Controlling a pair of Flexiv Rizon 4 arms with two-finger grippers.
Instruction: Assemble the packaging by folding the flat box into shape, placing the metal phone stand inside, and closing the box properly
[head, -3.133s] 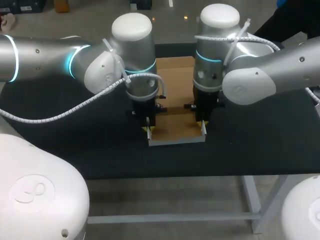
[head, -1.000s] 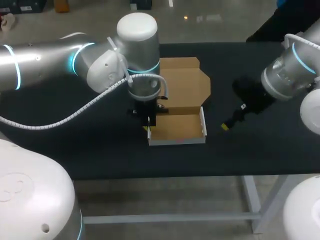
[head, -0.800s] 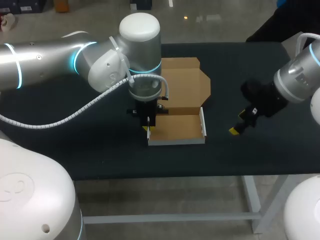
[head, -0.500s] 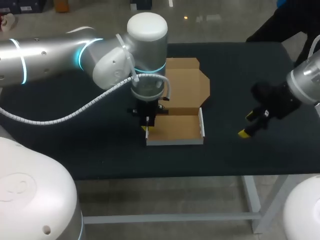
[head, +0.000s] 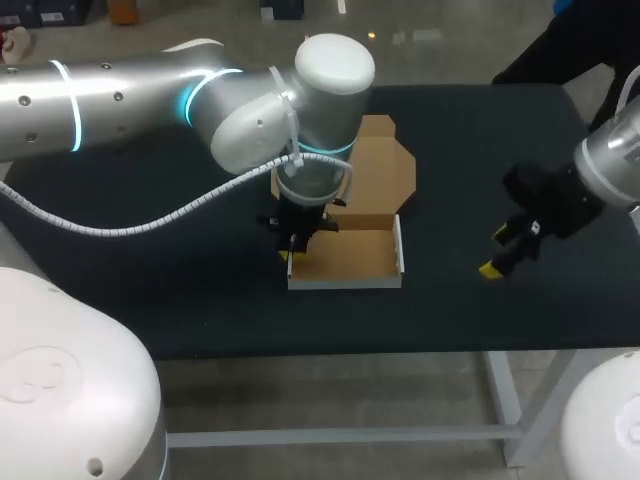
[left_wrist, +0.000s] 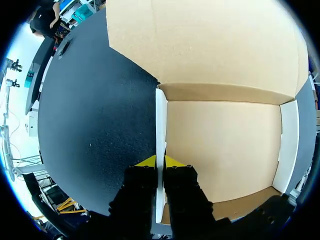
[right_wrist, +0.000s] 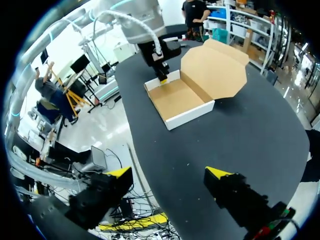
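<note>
Nearest you, the box (head: 345, 258) sits on the black table (head: 200, 300) as an open tray. Its white front wall (head: 345, 283) is up, and its brown floor is bare. Your left gripper (left_wrist: 159, 161) comes down on the tray's near left corner. Its yellow tips are closed onto the left side wall (left_wrist: 160, 125), one inside the tray and one outside, so that wall is pinched upright.

The step in hand looks like setting the tray walls. Hold the pinch square to the wall and low on it, so the cardboard creases along its fold and does not bow. Don't pull sideways, because a light tray on this cloth will likely slide or twist. When you let go, open the fingers fully before lifting, or the wall may come up with them.

Level with the tray but well off to its right, your right gripper (head: 503, 253) hangs over bare table with its fingers spread wide and nothing in them. The right side wall (head: 399, 245) stands with no support. If it leans as you release the left one, bring this arm in to brace it.

Farther back, the lid flap (head: 378, 175) lies open and flat behind the tray, joined along the rear fold and clear of the opening. Leave it there until the tray is loaded.

The metal phone stand is likely the small dark object near the table's far left edge, so check it before you commit the right arm.
</note>
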